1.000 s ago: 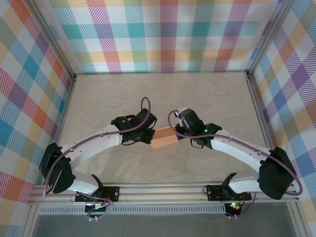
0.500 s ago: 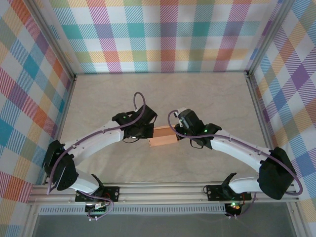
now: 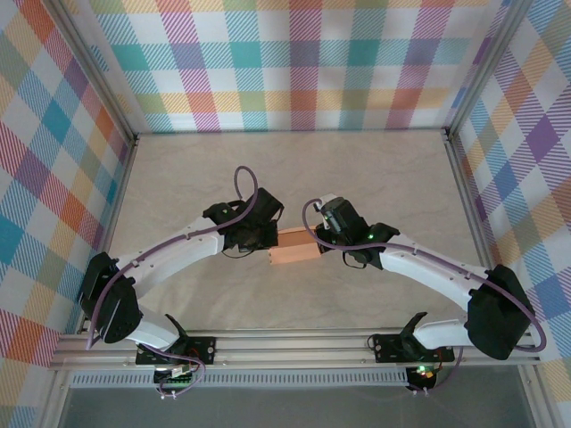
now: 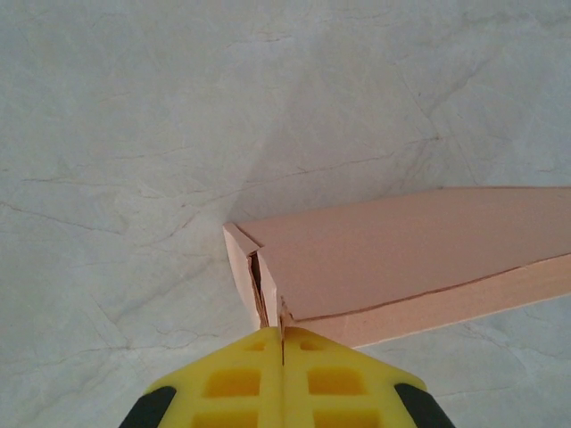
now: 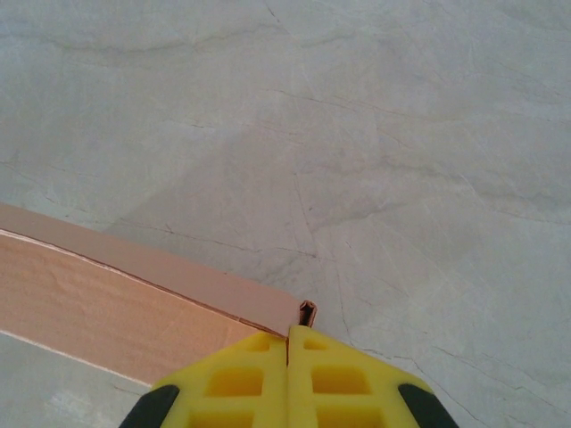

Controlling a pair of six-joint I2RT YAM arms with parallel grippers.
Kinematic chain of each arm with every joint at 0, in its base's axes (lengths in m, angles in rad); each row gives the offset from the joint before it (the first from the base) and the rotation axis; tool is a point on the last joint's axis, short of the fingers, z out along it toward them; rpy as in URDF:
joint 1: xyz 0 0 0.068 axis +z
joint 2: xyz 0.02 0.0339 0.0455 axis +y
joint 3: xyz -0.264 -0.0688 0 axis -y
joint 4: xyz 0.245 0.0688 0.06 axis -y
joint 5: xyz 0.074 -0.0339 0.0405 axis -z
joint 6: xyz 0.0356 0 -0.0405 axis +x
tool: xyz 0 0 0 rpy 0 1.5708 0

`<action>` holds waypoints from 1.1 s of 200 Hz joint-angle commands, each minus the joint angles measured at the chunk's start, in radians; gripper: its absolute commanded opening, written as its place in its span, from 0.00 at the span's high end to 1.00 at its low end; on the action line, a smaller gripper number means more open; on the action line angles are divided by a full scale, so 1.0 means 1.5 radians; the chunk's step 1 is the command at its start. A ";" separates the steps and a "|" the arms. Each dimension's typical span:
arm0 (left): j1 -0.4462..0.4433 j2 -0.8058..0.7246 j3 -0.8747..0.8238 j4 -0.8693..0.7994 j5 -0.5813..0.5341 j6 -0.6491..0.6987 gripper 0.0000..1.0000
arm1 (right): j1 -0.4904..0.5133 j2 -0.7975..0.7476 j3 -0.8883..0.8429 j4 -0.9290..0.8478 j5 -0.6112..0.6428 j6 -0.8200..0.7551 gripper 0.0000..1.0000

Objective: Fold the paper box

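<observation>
As seen from the top external camera, the paper box (image 3: 296, 247), a salmon-orange folded form, lies over the middle of the table (image 3: 375, 178), spanned between the two arms. The left pincer (image 3: 271, 246) meets its left end and the right pincer (image 3: 318, 242) meets its right end; finger state is not legible from this height. At the left wrist, the left pincer (image 4: 283, 343) shows its yellow fingers pressed flat together, with a thin card edge at the corner of the paper box (image 4: 401, 259) running into the seam between them: a closed pinch on the card. The end flap beside that corner stands slightly ajar. A shadow falls on the table (image 4: 134, 134) beyond the box; whether the box rests on the surface cannot be determined. At the right wrist, the right pincer (image 5: 287, 343) is likewise closed, nipping the far corner of the paper box (image 5: 107, 303), where a small curled tab protrudes just beside the fingertips, above the table (image 5: 401, 134).
</observation>
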 commanded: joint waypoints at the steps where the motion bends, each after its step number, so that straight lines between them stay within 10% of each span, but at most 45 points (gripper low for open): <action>1: 0.003 -0.010 -0.033 0.037 0.004 0.008 1.00 | 0.009 0.013 -0.009 -0.016 -0.012 0.007 1.00; 154: -0.006 -0.040 -0.131 0.087 -0.026 0.028 1.00 | 0.016 -0.081 -0.111 0.086 -0.038 -0.006 0.90; 220: -0.013 -0.033 -0.128 0.080 -0.033 0.029 1.00 | 0.015 -0.136 -0.112 0.093 -0.034 0.018 0.35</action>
